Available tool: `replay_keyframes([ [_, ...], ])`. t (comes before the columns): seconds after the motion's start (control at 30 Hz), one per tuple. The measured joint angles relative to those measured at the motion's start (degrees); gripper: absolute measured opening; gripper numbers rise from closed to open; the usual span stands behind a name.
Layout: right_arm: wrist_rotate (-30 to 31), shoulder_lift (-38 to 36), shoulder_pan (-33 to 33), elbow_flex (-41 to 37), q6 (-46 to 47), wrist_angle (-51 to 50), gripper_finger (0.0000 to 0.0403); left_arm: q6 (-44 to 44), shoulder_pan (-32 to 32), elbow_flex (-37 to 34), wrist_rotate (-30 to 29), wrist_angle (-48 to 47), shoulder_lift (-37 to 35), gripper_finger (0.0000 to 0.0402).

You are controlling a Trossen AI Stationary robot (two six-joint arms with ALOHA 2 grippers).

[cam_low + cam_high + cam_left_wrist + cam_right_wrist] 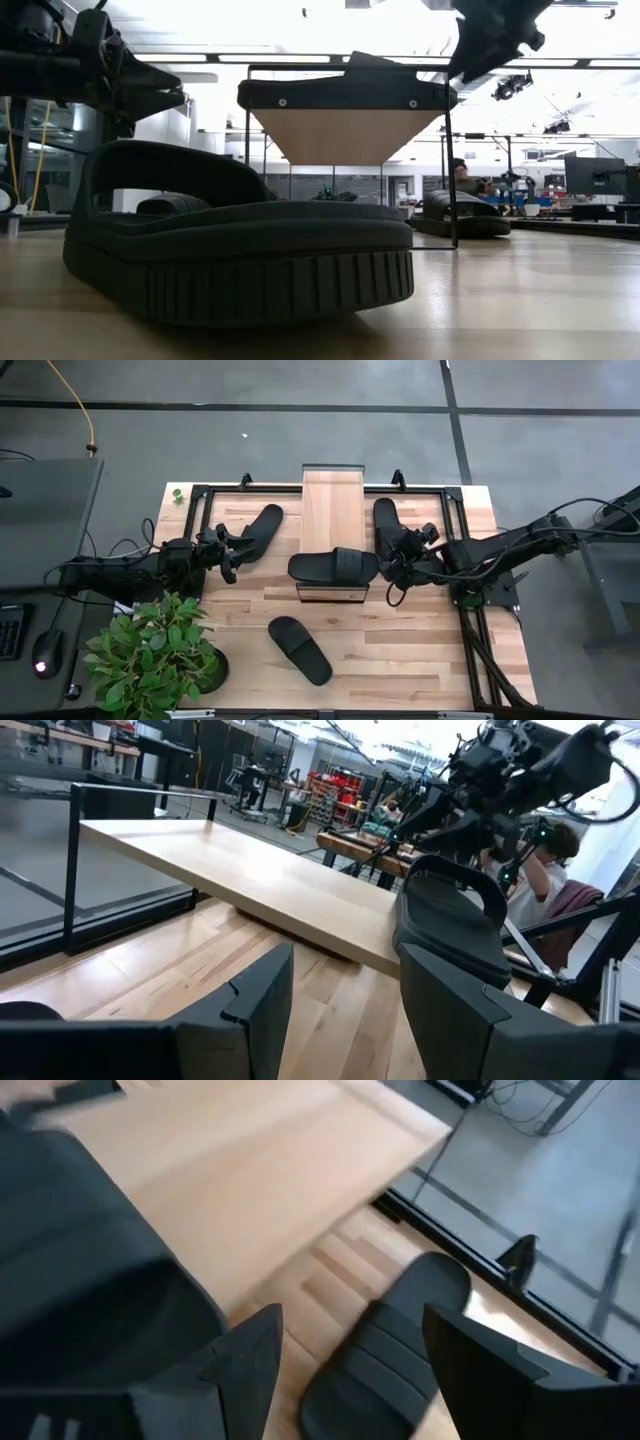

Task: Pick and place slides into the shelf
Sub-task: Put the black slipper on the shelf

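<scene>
The shelf [333, 510] stands at the table's middle, its light plank running from far to near. One black slide [335, 567] lies crosswise on the plank's near end. Another slide [260, 530] lies on the table left of the shelf, one [387, 522] lies to its right, and one [298, 650] lies near the front edge, filling the low view [240, 240]. My left gripper [228, 553] is open and empty beside the left slide. My right gripper [395, 575] is open and empty just right of the slide on the shelf. The right slide [390, 1355] shows past its fingers.
A potted plant [160, 655] stands at the table's near left corner. A dark metal frame [470, 550] runs along the table's far and right edges, with cables by the right arm. A person [545, 850] sits in the room beyond the table.
</scene>
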Motion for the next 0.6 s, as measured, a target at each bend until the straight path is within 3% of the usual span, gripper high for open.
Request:
replay_keyframes([
  [0.3,1.4,0.0,-1.7,-5.7,-1.5,-1.8,0.0233,-0.1,0.0,0.0,0.0,0.0,0.0,0.0168],
  [0.6,-2.1,0.0,-4.2,-5.7,-2.8,-3.2,0.0233,1.5,0.0,0.0,-1.1,0.1,0.0,0.0168],
])
